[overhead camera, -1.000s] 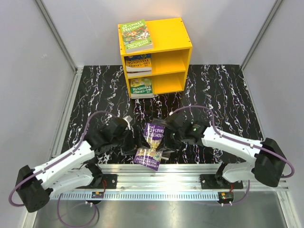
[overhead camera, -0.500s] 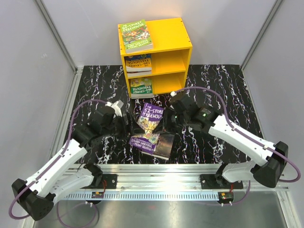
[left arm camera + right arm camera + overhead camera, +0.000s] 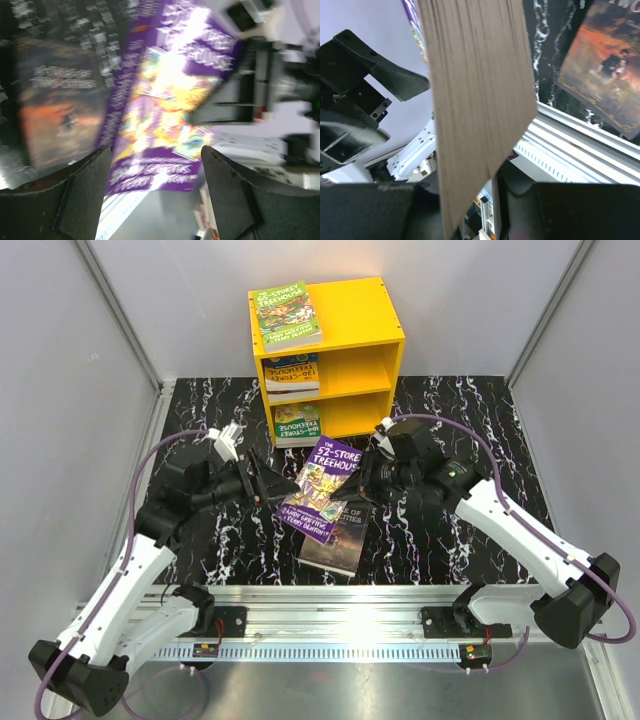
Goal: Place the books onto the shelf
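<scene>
The yellow shelf (image 3: 345,348) stands at the back. A green book (image 3: 287,313) lies on its top, and more books sit in its upper compartment (image 3: 292,375) and lower compartment (image 3: 297,424). My right gripper (image 3: 368,477) is shut on the purple Treehouse book (image 3: 322,490), which hangs tilted above the table. In the right wrist view its page edge (image 3: 475,100) runs between the fingers (image 3: 555,210). The dark "A Tale of Two Cities" (image 3: 340,537) lies flat on the table beneath it. My left gripper (image 3: 262,480) is open just left of the purple book (image 3: 170,100), with nothing between its fingers (image 3: 80,200).
The black marbled table (image 3: 470,430) is bounded by grey walls on both sides and a metal rail (image 3: 330,610) at the near edge. The two arms face each other across the purple book. The dark book (image 3: 607,75) lies close to the rail.
My right gripper has carried the purple book up and back toward the shelf, uncovering the dark book. My left gripper has drawn back toward the shelf and up, jaws slightly narrower.
</scene>
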`<state>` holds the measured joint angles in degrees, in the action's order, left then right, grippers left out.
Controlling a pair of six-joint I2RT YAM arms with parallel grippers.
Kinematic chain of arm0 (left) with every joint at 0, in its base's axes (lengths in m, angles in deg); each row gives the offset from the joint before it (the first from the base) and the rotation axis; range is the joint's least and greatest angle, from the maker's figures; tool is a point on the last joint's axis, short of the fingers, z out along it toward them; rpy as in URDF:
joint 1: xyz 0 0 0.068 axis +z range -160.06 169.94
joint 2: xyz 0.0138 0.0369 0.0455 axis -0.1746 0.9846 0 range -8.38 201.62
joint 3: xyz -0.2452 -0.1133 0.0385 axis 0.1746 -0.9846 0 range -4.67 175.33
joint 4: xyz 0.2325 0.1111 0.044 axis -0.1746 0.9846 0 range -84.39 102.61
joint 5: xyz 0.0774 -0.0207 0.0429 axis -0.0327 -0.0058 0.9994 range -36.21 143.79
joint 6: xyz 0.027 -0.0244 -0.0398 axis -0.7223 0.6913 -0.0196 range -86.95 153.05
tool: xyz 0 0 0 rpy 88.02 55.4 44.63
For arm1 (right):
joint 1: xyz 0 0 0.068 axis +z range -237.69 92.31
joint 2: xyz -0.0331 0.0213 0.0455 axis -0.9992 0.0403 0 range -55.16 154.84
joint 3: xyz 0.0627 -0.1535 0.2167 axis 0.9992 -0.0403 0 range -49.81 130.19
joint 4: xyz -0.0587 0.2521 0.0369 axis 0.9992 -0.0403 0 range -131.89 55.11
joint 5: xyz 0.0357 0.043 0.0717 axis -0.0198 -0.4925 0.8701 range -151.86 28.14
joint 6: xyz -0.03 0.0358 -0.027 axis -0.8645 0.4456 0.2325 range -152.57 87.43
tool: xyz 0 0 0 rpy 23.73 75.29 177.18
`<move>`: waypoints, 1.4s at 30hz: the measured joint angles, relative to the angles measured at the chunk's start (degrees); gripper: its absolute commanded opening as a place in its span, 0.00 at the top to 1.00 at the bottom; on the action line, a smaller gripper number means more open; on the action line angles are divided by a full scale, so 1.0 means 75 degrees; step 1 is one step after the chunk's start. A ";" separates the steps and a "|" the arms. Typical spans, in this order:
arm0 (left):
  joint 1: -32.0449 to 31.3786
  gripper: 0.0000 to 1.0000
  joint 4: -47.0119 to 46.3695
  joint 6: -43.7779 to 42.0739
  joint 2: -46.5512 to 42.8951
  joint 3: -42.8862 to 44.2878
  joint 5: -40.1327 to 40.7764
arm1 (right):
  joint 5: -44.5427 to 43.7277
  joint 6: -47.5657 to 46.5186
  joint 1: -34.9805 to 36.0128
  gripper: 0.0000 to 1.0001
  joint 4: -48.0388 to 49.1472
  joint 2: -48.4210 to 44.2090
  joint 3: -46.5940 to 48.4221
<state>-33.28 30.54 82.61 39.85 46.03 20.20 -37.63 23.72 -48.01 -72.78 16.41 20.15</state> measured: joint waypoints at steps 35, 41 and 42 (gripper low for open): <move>0.0510 0.84 -0.1539 0.0358 0.1131 0.0449 -0.1886 | 0.1693 0.0656 -0.0329 1.00 0.1880 0.0090 0.0061; 0.0522 1.00 -0.0466 -0.0289 0.1209 0.1384 -0.1766 | 0.1897 0.0653 -0.0402 1.00 0.2139 0.0117 0.0061; 0.0507 1.00 -0.0131 -0.0463 0.1288 0.1629 -0.1667 | 0.1915 0.0653 -0.0411 1.00 0.2186 0.0117 0.0064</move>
<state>-29.48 29.56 79.14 49.51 58.25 7.70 -23.27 28.61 -51.09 -56.38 17.28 20.63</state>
